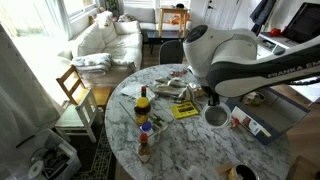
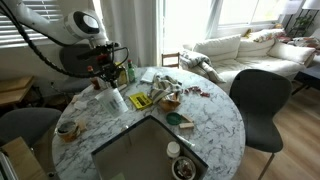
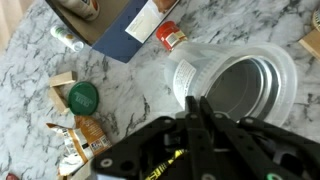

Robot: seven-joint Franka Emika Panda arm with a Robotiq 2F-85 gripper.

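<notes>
The end effector (image 3: 196, 106) is clamped on the rim of a translucent white plastic cup (image 3: 240, 88). In the wrist view, its dark fingers pinch the cup's wall together, one inside the mouth and one outside. The cup hangs from that grip with its open mouth facing the wrist camera. In both exterior views it sits just under the end effector (image 1: 210, 101), low over the round white marble tabletop (image 1: 200, 152). Whether its base touches the stone cannot be told.

In an exterior view the cup (image 2: 115, 98) is tilted, near the tabletop's edge on the arm's side. A flat yellow packet (image 1: 185, 110) lies just beside it. In the wrist view a round green lid (image 3: 83, 97), a small red-capped jar (image 3: 170, 38) and a dark blue cardboard box (image 3: 128, 38) lie around the cup. A dark glass bottle with a yellow cap (image 1: 143, 104) stands well apart from it.
</notes>
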